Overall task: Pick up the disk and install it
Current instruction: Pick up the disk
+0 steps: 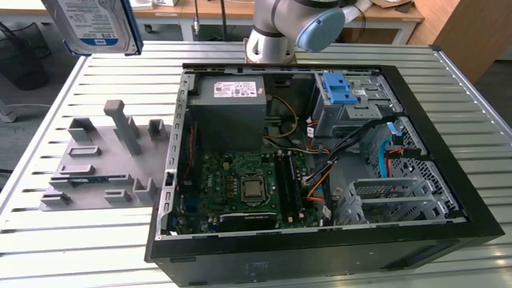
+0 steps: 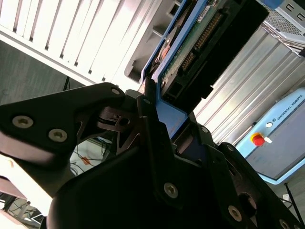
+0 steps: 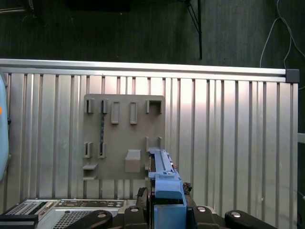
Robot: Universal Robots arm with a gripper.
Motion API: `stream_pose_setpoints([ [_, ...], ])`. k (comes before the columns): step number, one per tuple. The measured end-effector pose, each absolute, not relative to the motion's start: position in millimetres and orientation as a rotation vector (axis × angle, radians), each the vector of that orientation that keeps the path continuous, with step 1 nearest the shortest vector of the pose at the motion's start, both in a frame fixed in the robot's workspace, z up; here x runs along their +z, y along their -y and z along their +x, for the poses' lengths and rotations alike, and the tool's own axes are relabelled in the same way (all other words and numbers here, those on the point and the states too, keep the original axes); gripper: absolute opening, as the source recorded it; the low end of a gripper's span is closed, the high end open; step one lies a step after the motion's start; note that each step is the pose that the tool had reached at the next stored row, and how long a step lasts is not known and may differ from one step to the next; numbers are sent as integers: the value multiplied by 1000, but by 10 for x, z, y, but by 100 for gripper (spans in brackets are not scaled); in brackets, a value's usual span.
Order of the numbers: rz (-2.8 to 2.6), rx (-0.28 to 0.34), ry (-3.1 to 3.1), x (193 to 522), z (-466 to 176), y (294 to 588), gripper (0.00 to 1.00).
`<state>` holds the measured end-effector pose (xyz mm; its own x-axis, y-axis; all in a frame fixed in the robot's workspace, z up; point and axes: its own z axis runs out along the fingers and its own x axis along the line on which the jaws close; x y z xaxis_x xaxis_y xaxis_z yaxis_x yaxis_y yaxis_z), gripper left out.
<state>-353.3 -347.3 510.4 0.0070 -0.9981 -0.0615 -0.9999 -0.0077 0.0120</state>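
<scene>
The flat rectangular silver hard drive with a white-and-blue label and blue plastic rails, the disk (image 1: pixel 95 24), hangs in the air at the exterior view's upper left. It is lifted clear of the ribbed aluminium slatted table (image 1: pixel 80 252), with its label face turned toward that camera. In the second wrist view, the black two-fingered gripper (image 2: pixel 157 107) is clamped tight on the drive's blue end bracket, one finger on each side. The drive's green circuit board and connector row stick out beyond the fingertips.

In the first wrist view the drive is seen edge-on. It seems to hang over one edge of the flat grey plastic fixture plate with upright slots and pegs (image 1: pixel 104 159), though how high above is hard to judge.

The open black computer tower case (image 1: pixel 304 249) lies on its side on the table, just beside the plate on the exterior view's right. Inside it are a big grey power-supply box with a white sticker (image 1: pixel 228 105), a green motherboard (image 1: pixel 240 180) and a grey metal drive cage with a blue plastic latch (image 1: pixel 344 99) (the cage sits in the far corner of the case). The drive is well apart from that cage.
</scene>
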Motion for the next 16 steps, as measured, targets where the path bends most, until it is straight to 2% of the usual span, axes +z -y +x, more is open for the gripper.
stream_pose_setpoints([
  [16, -2204, 81, -2188, 5103, -3493, 3473, 36],
])
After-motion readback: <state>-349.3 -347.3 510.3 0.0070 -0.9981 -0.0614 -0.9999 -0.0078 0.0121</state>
